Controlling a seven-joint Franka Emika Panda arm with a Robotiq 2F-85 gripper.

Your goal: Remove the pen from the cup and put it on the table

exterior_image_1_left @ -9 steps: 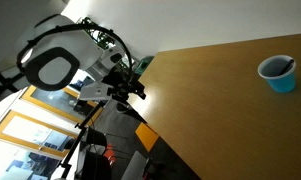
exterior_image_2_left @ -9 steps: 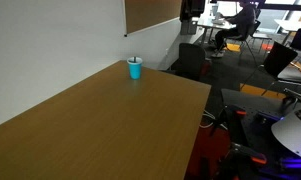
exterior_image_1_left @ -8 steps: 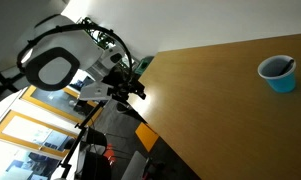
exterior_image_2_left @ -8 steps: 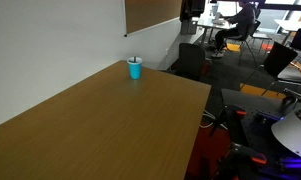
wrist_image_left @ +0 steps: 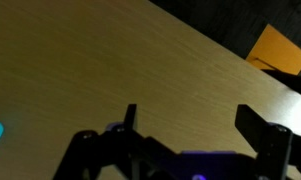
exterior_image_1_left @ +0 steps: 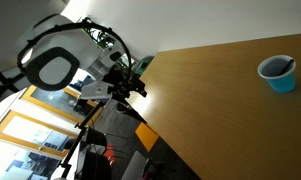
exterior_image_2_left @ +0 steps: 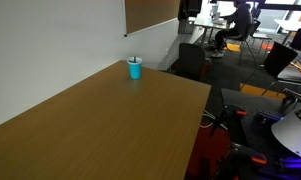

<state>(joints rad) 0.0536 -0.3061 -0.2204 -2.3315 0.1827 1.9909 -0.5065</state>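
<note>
Hovering over one edge of the smooth tan-brown wooden table point(exterior_image_1_left: 220, 110) with black two-finger gripper point(wrist_image_left: 190, 135) spread apart and empty, well apart from the small light-blue tapered cup point(exterior_image_1_left: 279, 73), thin dark pen point(exterior_image_1_left: 286, 68) inside it.

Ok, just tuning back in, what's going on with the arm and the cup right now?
Nothing is being handled yet. The gripper hangs open and empty at the edge of the table on the robot's side, well apart from the cup. The pen sits inside the cup, which stands upright near a far corner of the table in the second exterior view. The pick has not begun.
</note>
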